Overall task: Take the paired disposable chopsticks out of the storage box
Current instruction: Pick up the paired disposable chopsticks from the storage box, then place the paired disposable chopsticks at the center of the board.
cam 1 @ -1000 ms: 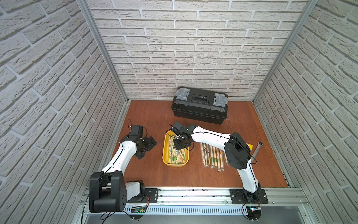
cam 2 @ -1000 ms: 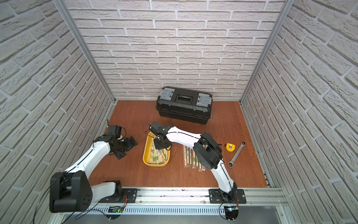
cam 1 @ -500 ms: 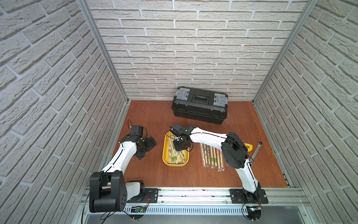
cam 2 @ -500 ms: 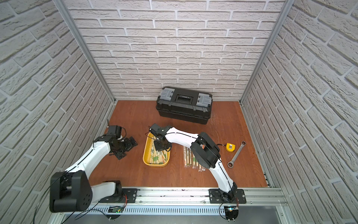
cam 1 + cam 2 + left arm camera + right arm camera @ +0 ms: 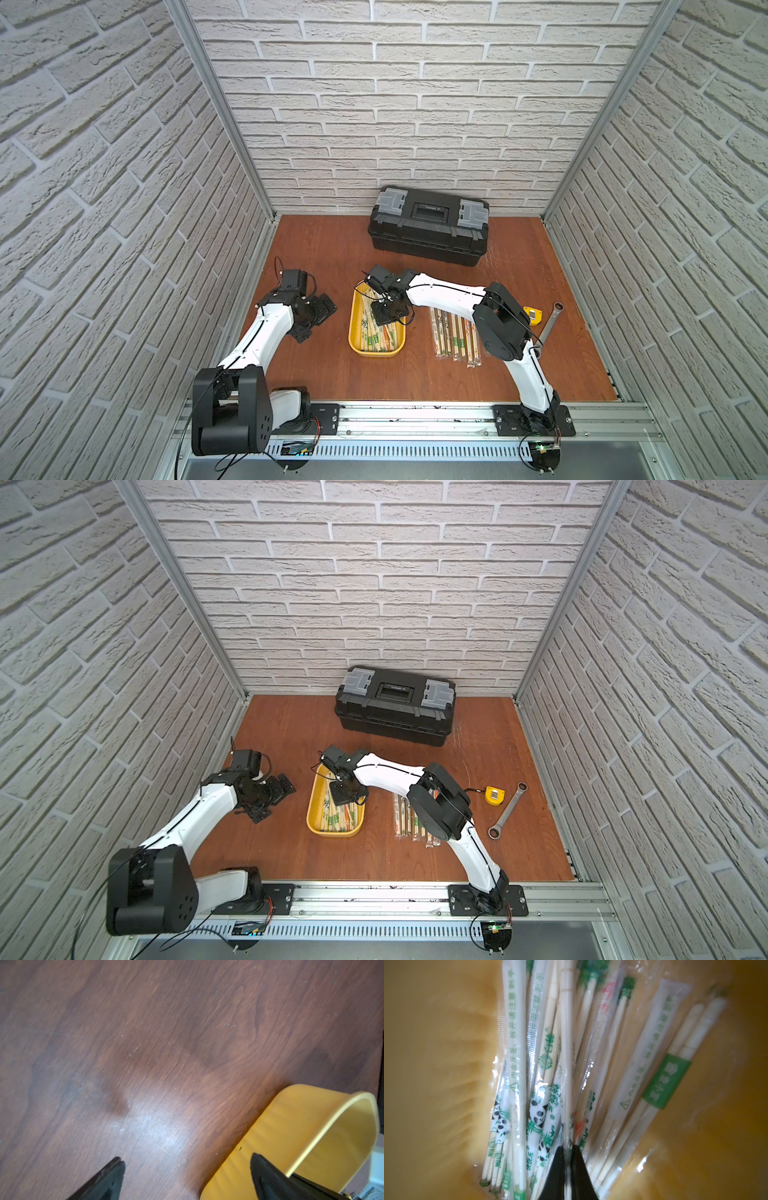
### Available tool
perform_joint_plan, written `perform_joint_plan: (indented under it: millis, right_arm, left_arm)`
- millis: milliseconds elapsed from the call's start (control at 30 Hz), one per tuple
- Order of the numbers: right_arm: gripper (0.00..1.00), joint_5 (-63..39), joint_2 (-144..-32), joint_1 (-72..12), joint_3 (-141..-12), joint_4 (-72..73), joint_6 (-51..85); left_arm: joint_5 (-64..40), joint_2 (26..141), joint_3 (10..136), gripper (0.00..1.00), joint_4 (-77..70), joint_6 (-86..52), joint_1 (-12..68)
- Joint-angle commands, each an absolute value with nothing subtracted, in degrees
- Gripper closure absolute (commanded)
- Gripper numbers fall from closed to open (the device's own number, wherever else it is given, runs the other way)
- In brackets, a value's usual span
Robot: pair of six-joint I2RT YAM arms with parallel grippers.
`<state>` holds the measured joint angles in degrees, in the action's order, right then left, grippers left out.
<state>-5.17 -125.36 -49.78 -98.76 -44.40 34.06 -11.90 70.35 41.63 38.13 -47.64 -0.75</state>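
Observation:
The yellow storage box (image 5: 355, 332) (image 5: 314, 812) lies mid-table in both top views, holding several sleeved chopstick pairs (image 5: 376, 338) (image 5: 338, 817). My right gripper (image 5: 568, 1148) is down inside the box, shut on one pale chopstick pair (image 5: 566, 1047) whose sleeve runs between its black fingers (image 5: 578, 1167); around it lie pairs with panda and green prints. My left gripper (image 5: 187, 1159) stands open over bare wood just left of the box, one finger (image 5: 264, 1176) in front of the box's outer wall (image 5: 280, 1126). In a top view the left gripper (image 5: 318, 309) is apart from the box.
Several chopstick pairs (image 5: 455, 338) (image 5: 411, 816) lie in a row on the wood right of the box. A black toolbox (image 5: 428, 226) stands at the back. A yellow tape measure (image 5: 493, 795) and a wrench (image 5: 508, 810) lie at the right.
The right gripper has closed on a chopstick pair inside the box and shifted slightly. The left arm has not moved.

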Motion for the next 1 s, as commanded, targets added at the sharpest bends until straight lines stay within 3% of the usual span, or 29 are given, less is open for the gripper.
perform_joint_plan:
  millis: [0, 367, 967]
  right_arm:
    - [0.95, -5.1, -119.8, -50.1, -98.1, -44.2, 34.6]
    - [0.95, -1.2, -109.2, -48.6, -94.0, -42.4, 36.6]
    - [0.95, 1.3, -98.6, -41.7, -69.9, -33.2, 42.3]
  left_arm:
    - [-12.4, 70.1, 41.2, 0.02, 37.6, -47.6, -1.2]
    - [-12.7, 70.0, 42.8, 0.02, 38.4, -47.1, -1.1]
    - [-10.0, 71.3, 47.7, 0.02, 40.1, -49.1, 4.9]
